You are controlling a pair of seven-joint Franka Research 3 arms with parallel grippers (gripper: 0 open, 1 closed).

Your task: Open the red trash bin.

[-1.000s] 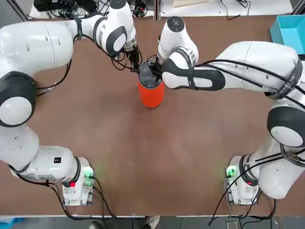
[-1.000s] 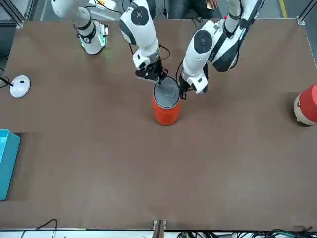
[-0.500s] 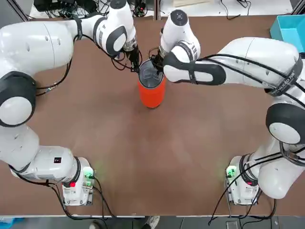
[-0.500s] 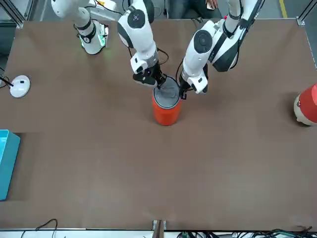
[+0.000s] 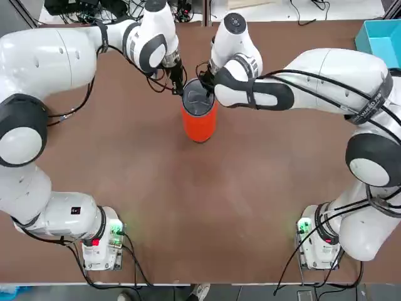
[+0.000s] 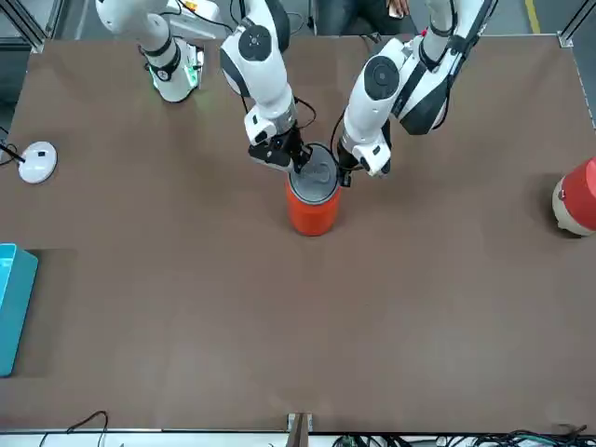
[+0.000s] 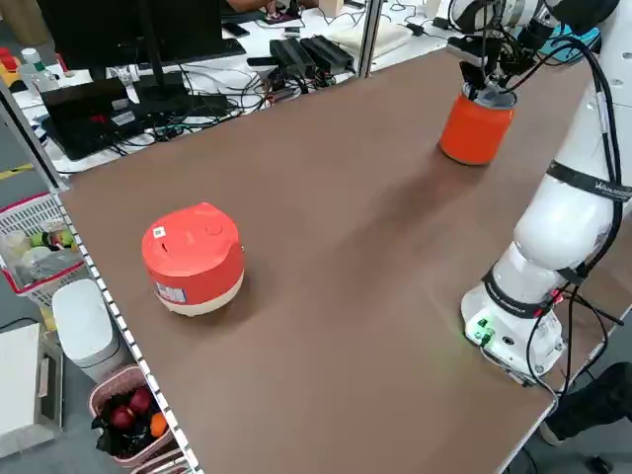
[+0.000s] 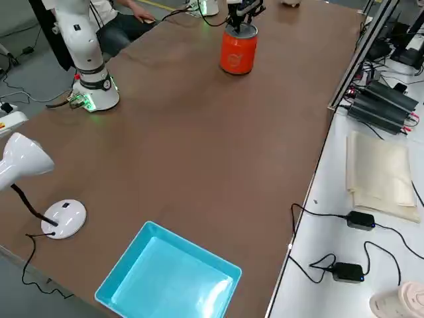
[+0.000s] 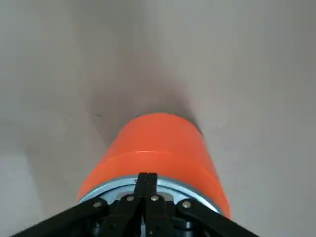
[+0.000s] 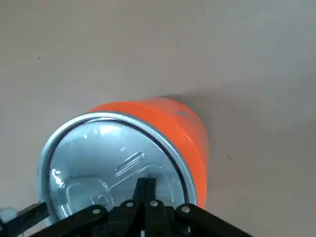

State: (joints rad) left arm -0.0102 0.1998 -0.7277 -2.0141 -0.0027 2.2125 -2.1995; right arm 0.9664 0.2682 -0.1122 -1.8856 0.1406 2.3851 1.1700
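Note:
The red trash bin point(image 5: 199, 122) stands upright at the far middle of the table, its silver-grey lid point(image 5: 198, 99) lying level in the rim. Both grippers meet over it. My left gripper point(image 5: 179, 85) is shut, its tips touching the rim point(image 9: 123, 181) on the bin's left side; the left wrist view shows the fingertips point(image 9: 146, 178) pressed together above the orange wall point(image 9: 158, 143). My right gripper point(image 5: 207, 85) is shut too, with its tips point(image 10: 145, 185) resting on the lid point(image 10: 108, 153) near its edge. In the front view the bin point(image 6: 312, 205) sits between the two wrists.
A teal box point(image 5: 381, 39) lies at the table's far right corner. A round red pot with a cream base point(image 6: 577, 196) sits at the left edge. A white lamp base point(image 6: 37, 160) is on the right side. Arm bases point(image 5: 100, 241) stand at the near edge.
My right wrist has shifted slightly along the lid's far edge. The left arm and the bin have not moved.

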